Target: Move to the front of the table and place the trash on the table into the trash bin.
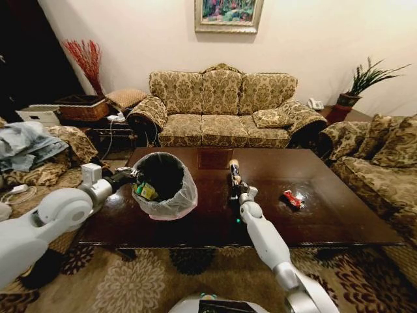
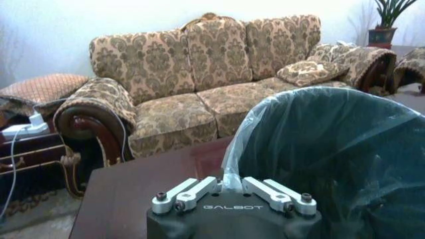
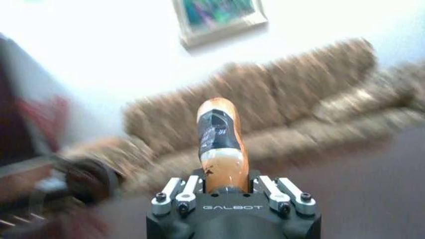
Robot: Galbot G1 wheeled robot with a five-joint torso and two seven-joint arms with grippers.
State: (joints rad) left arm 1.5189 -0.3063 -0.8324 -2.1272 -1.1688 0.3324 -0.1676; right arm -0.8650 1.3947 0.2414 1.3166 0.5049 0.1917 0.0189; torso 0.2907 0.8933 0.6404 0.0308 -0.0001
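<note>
The head camera is looking down at the bench (image 1: 339,208) from above; both wrist cameras are facing the sofa (image 1: 221,107) at twelve o'clock.

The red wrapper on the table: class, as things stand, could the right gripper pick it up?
Probably not yet. The right gripper is shut on the yellow-brown bottle, so it has no room for the red wrapper. The table between them looks bare.
</note>
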